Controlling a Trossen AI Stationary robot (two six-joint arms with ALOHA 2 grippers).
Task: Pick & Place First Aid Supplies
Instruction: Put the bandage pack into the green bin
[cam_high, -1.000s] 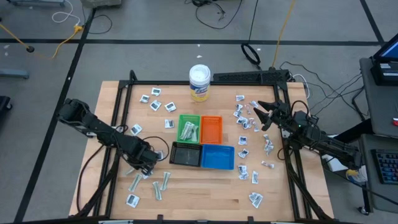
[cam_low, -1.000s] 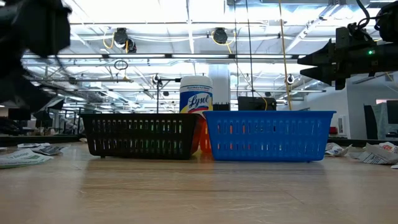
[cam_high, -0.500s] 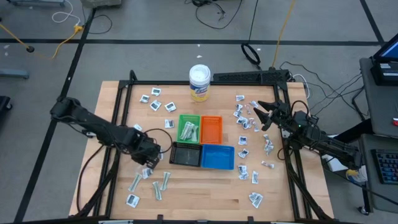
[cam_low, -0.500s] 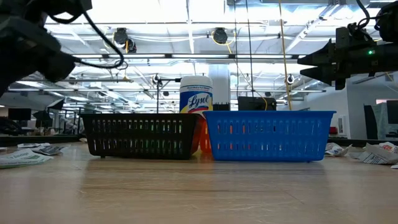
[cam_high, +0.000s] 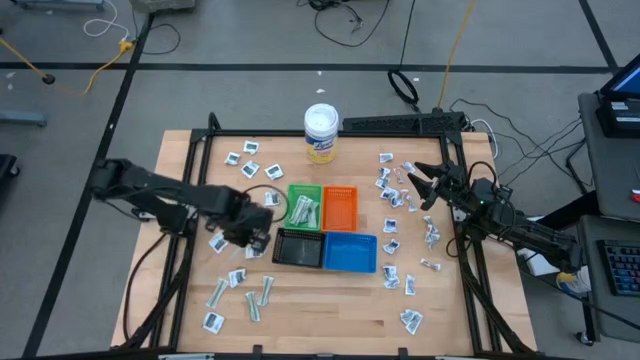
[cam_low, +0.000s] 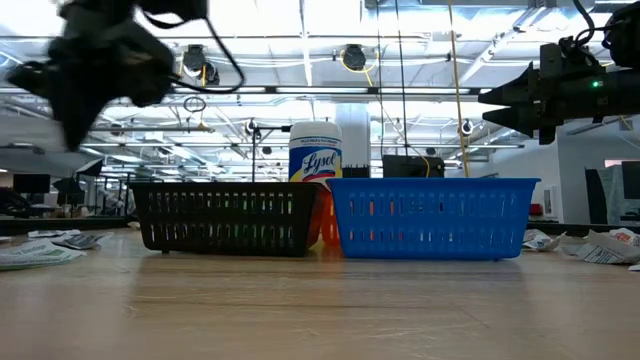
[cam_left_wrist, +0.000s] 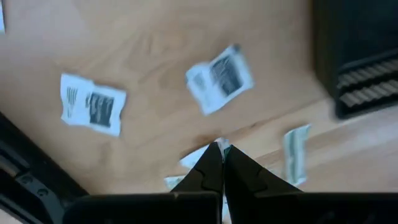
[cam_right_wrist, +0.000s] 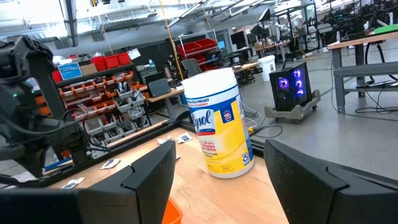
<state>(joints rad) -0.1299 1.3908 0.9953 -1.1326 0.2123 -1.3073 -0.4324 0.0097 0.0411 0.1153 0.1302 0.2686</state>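
Two end effectors: left (cam_high: 262, 236) pinched closed above scattered packets (cam_left_wrist: 219, 77) beside the black tray (cam_high: 299, 247), holding a thin packet; right (cam_high: 418, 187) gapes wide, empty.

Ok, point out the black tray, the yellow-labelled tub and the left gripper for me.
black tray (cam_high: 298, 247), high view, on its dark floor.
yellow-labelled tub (cam_high: 321, 121), high view, on its white lid.
left gripper (cam_left_wrist: 222, 163), left wrist view, where its shut jaws meet at the tips.

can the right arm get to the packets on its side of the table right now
Probably yes. The right hand is open and empty, above the loose packets beside the trays, with nothing between them.
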